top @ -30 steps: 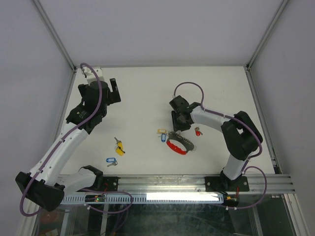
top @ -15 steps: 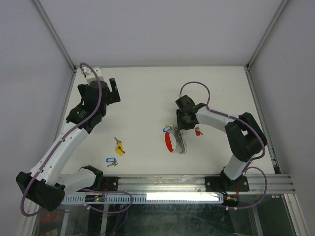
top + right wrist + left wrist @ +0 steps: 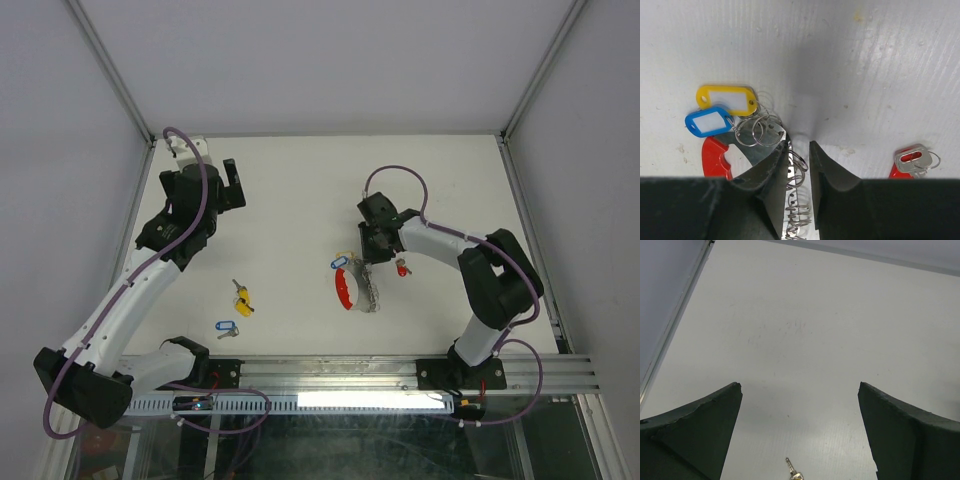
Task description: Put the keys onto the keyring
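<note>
Two white arms [image 3: 120, 300] with black joints, looping purple cables [image 3: 394, 168] and dark wedge-shaped fingers [image 3: 695, 432]

The narrow gap at your right end effector [image 3: 797, 145] is filled by the ring row of the keyring [image 3: 715, 156]. A yellow-tagged key [image 3: 726, 98] and a blue-tagged key [image 3: 707, 121] crowd its left, and a red-tagged key [image 3: 910, 162] lies off to its right. Bare bench [image 3: 865, 60] lies ahead. Your left end effector [image 3: 800, 390] faces open bench.

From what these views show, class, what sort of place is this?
Probably a robotics lab test cell: a left arm and right arm bolted to a metal rail at a white table's edge, plain walls on metal posts, and tagged keys and a keyring laid out.
</note>
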You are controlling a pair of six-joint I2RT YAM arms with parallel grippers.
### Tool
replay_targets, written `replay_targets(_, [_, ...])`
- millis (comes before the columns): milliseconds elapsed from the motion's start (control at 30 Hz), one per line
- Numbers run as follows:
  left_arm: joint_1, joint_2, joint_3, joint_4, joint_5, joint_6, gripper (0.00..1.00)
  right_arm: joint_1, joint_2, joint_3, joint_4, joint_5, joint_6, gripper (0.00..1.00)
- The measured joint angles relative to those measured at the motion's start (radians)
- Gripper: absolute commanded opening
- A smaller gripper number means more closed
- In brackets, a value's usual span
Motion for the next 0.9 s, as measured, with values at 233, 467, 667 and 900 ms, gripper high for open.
replay_targets(233, [0.000,0.000,-0.003,0.000,0.003,0.000,0.99,0.000,-0.029,-0.022,0.040,-0.063,-0.022,0.14])
replay_targets(467, [0.001,0.000,-0.006,0.001,0.003,0.001,0.99,-0.002,-0.041,-0.038,0.106,-0.184,-0.061,0.15])
replay_targets(667, [0.007,0.000,-0.007,0.001,0.010,0.002,0.99,-0.002,-0.094,-0.057,0.125,-0.187,-0.066,0.21])
replay_targets(900, [0.007,0.000,-0.007,0.001,0.021,0.002,0.99,-0.014,-0.121,-0.060,0.063,-0.033,-0.031,0.24])
